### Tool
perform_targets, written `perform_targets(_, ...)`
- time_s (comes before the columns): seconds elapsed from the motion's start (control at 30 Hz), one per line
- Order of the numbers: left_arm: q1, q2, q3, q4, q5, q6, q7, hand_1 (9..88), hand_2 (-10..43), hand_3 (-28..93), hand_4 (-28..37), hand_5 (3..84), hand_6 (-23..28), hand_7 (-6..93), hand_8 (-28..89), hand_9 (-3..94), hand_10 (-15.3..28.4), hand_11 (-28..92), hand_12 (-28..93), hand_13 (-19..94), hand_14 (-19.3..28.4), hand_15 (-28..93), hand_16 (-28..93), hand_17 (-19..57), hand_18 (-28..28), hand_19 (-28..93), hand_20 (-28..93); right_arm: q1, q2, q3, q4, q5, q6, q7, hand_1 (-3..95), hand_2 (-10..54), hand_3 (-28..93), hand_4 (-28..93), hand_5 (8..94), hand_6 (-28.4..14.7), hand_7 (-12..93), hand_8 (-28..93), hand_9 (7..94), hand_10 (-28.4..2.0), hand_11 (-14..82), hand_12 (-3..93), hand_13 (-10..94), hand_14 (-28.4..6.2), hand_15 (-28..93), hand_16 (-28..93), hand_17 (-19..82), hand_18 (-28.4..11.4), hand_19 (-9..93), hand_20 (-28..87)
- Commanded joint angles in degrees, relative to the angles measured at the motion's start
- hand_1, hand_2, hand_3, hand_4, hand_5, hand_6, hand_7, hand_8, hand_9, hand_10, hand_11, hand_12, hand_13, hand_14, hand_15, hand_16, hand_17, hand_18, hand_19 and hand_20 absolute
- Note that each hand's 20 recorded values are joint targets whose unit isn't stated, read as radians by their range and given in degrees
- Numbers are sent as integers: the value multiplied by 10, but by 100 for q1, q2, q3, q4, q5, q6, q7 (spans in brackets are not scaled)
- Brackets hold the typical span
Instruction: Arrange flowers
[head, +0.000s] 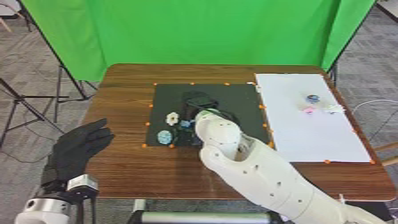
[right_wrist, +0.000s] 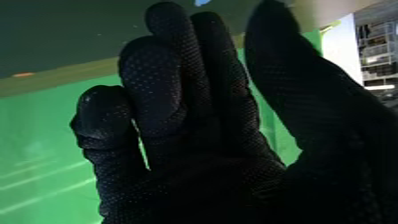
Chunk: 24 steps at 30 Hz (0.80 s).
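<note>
**Right hand (head: 200, 99) open over the black mat (head: 244, 95), blooms within knocking range**

Nothing gripped: fingers partly curled, thumb held wide of them. Left hand (head: 73, 150) also loose and empty, beside the table (head: 124, 170).

On the black mat: white flower (head: 172, 118), pale flower (head: 164, 136) and, just beside the right hand, small blue flower (head: 186, 123). On the white mat (head: 311, 142), close together: blue flower (head: 313, 98), pink flower (head: 308, 109) and second white flower (head: 334, 108).

Likeliest trouble: a blind sweep. Could drag the small blue flower along with the glove, being so near, or push the white flower into the pale flower. Could also close on mat instead of stem, with dark glove and dark stems hard to tell apart against black. Could pinch too hard and crush petals, or too loosely and drop a bloom on the way across. Might catch the mat's edge and shift it, given a low pass with the forearm.

In the head view: both mats, all six blooms, but the right hand's grasp largely lost against black. In the wrist view: the open space between thumb and fingers, plain to see, plus a blue scrap (right_wrist: 202, 2) at the frame's edge, too cut off to identify, and distant shelving (right_wrist: 380, 62).
</note>
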Motion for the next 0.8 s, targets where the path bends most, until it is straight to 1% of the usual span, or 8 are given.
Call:
perform_targets(0.03, 221, -77, -28, -68, -2, 19, 10, 271, 47, 821, -201, 442, 132, 205, -109, 386, 223, 409, 111, 255, 278, 651, -143, -96, 219, 605, 65, 64, -8, 105, -221, 102, -195, 21, 400, -95, 816, -276, 635, -52, 209, -126, 653, -161, 342, 188, 647, -105, 749, 178, 428, -189, 932, 348)
perform_targets(0.17, 395, -89, -81, -131, -30, 101, 86, 271, 46, 822, -202, 442, 132, 205, -109, 386, 223, 409, 112, 255, 278, 651, -143, -96, 219, 605, 65, 278, 440, 74, -581, 320, -203, -136, 390, -95, 812, -272, 632, -57, 200, -123, 647, -165, 341, 187, 645, -109, 751, 177, 427, -189, 932, 344)
perform_targets(0.23, 512, -57, -113, -169, -78, 178, 180, 270, 46, 822, -201, 442, 132, 205, -108, 386, 223, 408, 112, 255, 277, 651, -143, -96, 219, 605, 65, 373, 597, 227, -716, 534, -360, -267, 386, -95, 812, -270, 626, -57, 197, -122, 644, -169, 338, 185, 644, -110, 751, 176, 427, -189, 932, 342)
perform_targets(0.33, 512, -6, -54, -175, -107, 222, 262, 270, 46, 822, -201, 442, 132, 205, -109, 386, 223, 408, 112, 255, 278, 651, -143, -96, 219, 605, 65, 442, 984, 581, -943, 863, -756, -546, 382, -95, 811, -267, 619, -58, 192, -121, 641, -170, 328, 182, 643, -111, 750, 175, 431, -186, 932, 338)
perform_targets(0.4, 528, 35, -8, -172, -143, 261, 335, 270, 46, 822, -201, 442, 131, 205, -109, 386, 224, 408, 112, 255, 278, 652, -143, -96, 219, 605, 65, 475, 1306, 706, -1040, 985, -638, -693, 376, -95, 815, -264, 599, -59, 188, -120, 625, -174, 301, 175, 633, -112, 748, 173, 430, -183, 932, 329)
perform_targets(0.43, 558, 3, -21, -182, -126, 255, 300, 270, 46, 822, -201, 442, 131, 205, -108, 386, 223, 408, 112, 255, 278, 652, -143, -96, 219, 605, 66, 428, 1402, 882, -1036, 1034, -741, -887, 373, -94, 817, -264, 591, -60, 185, -120, 615, -175, 285, 171, 629, -113, 747, 172, 428, -182, 932, 321)
perform_targets(0.53, 624, 25, -12, -195, -157, 296, 378, 270, 47, 821, -202, 442, 131, 205, -109, 386, 223, 408, 112, 255, 278, 651, -143, -96, 219, 605, 66, 391, 1740, 1150, -1019, 1112, -882, -1092, 366, -86, 818, -264, 569, -59, 183, -117, 590, -176, 255, 166, 617, -111, 746, 169, 415, -178, 932, 297)
perform_targets(0.8, 489, 90, 168, -148, -191, 306, 461, 270, 48, 821, -202, 442, 132, 204, -108, 386, 224, 407, 112, 255, 278, 651, -143, -96, 219, 605, 66, 224, 2552, 1473, -568, 983, -955, -1194, 348, -82, 833, -271, 518, -60, 165, -115, 533, -176, 184, 161, 633, -85, 793, 156, 412, -175, 932, 280)
